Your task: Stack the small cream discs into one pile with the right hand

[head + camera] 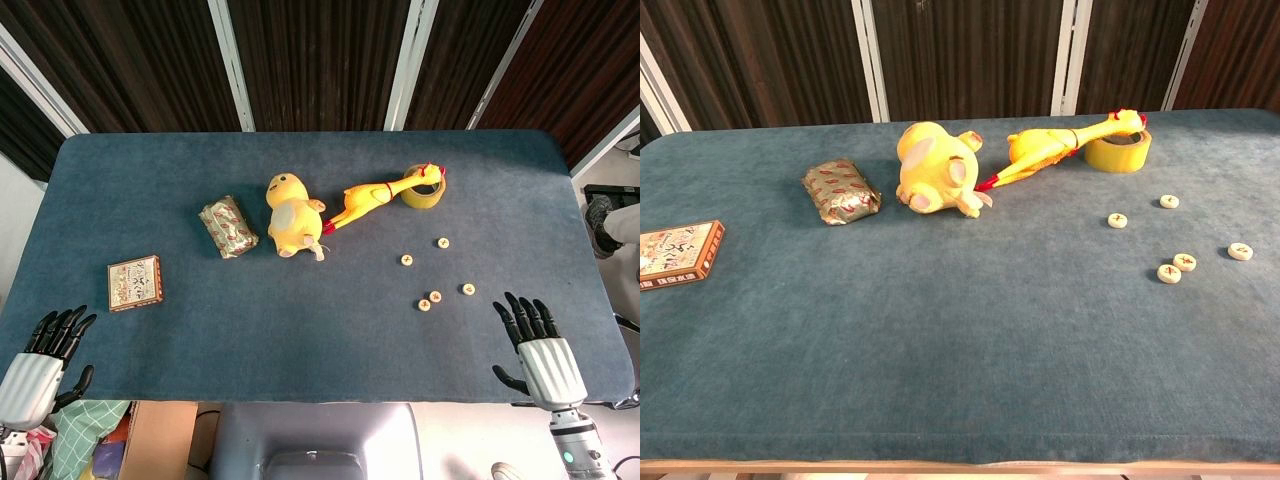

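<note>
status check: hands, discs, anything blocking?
Left hand and right hand open at near table edge, holding nothing. Five cream discs loose and unstacked, two nearly touching. Path from right hand clear; tape roll and rubber chicken sit beyond.

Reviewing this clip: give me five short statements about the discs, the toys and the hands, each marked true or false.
1. Five cream discs lie apart on the table, none stacked. True.
2. The right hand holds a disc. False: it is open at the table's near edge, holding nothing.
3. The rubber chicken's head rests on the tape roll. True.
4. The card box lies among the discs. False: it lies on the table's far left side, near the left hand.
5. Two discs already form a pile. False: the two nearest each other lie side by side, flat on the cloth.
</note>
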You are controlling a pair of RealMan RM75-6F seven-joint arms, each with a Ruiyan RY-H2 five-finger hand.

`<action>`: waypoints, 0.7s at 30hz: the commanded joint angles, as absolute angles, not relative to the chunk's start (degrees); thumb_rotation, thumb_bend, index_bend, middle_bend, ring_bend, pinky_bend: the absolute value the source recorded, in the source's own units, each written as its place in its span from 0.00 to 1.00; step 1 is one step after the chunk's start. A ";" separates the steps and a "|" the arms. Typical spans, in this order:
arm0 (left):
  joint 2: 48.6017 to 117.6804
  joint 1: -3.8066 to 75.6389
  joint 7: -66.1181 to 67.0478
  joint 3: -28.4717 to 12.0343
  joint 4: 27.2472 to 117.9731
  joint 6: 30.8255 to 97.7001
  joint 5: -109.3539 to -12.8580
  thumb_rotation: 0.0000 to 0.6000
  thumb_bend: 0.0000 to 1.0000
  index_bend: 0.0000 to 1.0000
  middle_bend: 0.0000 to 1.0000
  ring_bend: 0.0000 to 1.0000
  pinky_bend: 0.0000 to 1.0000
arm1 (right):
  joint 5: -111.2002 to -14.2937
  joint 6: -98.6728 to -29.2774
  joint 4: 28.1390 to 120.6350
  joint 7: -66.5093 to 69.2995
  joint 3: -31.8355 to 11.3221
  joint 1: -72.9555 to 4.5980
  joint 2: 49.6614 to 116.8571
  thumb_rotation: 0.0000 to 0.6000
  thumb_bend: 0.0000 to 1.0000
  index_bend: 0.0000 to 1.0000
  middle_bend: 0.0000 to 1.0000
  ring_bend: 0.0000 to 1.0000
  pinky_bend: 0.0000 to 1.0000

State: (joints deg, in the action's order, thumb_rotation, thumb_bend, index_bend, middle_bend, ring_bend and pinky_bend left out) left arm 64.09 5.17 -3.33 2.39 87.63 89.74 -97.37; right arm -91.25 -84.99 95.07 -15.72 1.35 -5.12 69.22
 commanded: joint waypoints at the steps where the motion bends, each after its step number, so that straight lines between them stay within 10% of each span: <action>1: 64.08 5.12 -3.29 2.51 87.63 89.72 -97.41 1.00 0.46 0.00 0.00 0.00 0.05 | -91.36 -84.69 94.96 -15.79 1.33 -5.22 69.27 1.00 0.30 0.03 0.00 0.00 0.00; 9: 63.93 5.34 -4.23 2.30 87.64 89.61 -97.17 1.00 0.46 0.00 0.00 0.00 0.05 | -92.29 -78.11 91.68 -18.45 -0.70 -10.46 72.87 1.00 0.30 0.08 0.00 0.00 0.00; 21: 63.51 4.99 -4.57 2.74 87.75 90.10 -97.61 1.00 0.46 0.00 0.00 0.00 0.05 | -85.62 -59.09 85.69 -31.32 -4.31 -23.26 81.46 1.00 0.30 0.43 0.03 0.00 0.00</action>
